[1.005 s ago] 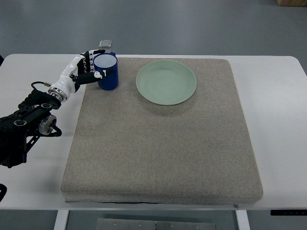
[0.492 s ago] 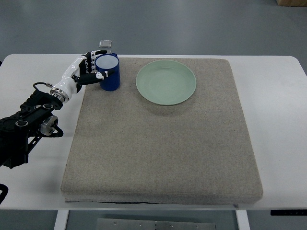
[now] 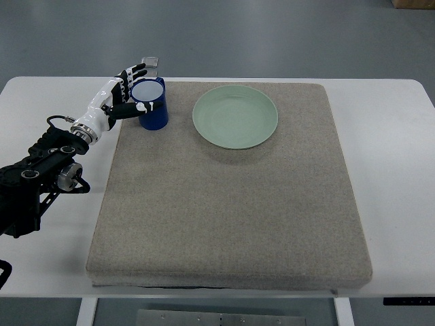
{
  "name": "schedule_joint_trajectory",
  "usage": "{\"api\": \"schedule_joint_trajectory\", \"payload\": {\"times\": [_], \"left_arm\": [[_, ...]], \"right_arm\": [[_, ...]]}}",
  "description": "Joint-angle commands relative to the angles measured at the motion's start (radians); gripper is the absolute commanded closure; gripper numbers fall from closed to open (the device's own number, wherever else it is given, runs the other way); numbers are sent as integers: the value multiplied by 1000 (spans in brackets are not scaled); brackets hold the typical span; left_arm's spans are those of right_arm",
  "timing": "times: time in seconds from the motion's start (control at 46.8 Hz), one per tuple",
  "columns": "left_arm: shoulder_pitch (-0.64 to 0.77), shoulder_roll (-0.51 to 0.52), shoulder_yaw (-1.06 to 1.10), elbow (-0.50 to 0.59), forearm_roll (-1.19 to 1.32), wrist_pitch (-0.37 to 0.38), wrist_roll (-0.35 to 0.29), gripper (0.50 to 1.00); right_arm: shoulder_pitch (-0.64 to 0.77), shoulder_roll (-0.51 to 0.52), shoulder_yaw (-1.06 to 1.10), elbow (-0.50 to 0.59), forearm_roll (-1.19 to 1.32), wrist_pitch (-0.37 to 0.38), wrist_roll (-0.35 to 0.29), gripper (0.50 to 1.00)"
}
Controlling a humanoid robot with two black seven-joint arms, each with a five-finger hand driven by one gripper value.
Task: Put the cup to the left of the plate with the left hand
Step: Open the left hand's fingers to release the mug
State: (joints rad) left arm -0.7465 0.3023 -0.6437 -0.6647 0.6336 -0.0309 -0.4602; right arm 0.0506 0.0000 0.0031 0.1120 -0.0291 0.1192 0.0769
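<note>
Tabletop point(image 3: 394, 170), white, is carrying a grey mat point(image 3: 224, 204) that is covering most of it. Toward the far edge of the mat a pale green plate point(image 3: 235, 116) is lying flat. Left of the plate, apart from it and near the mat's far-left corner, a blue cup point(image 3: 152, 104) is standing upright, its mouth facing up and its long axis vertical; part of the handle is showing at its far right side. A small grey object point(image 3: 149, 60) is lying just beyond the cup at the tabletop's far edge.

Left arm is reaching in from the left edge, and the left hand point(image 3: 122, 95) is sitting right beside the cup's left wall with fingers fanned out and loosening, apparently gripping nothing. Whether a fingertip is touching the cup is hard to tell.

Cup appears to be resting in its place, so the step in hand is probably the release. Doing it well means drawing the hand straight back leftward, fingers spread wide, without brushing the wall and tipping or dragging the cup. Right hand is out of view.
</note>
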Motion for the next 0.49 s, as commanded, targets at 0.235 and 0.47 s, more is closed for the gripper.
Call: {"api": "schedule_joint_trajectory", "payload": {"times": [0.235,0.47], "left_arm": [[-1,37,-71,-69,-28,-12,0,504],[-19,92,-224,-90,-70,-37,2,504]], "right_arm": [[0,0,0,0,0,0,0,566],[0,0,0,0,0,-1,0,566]]}}
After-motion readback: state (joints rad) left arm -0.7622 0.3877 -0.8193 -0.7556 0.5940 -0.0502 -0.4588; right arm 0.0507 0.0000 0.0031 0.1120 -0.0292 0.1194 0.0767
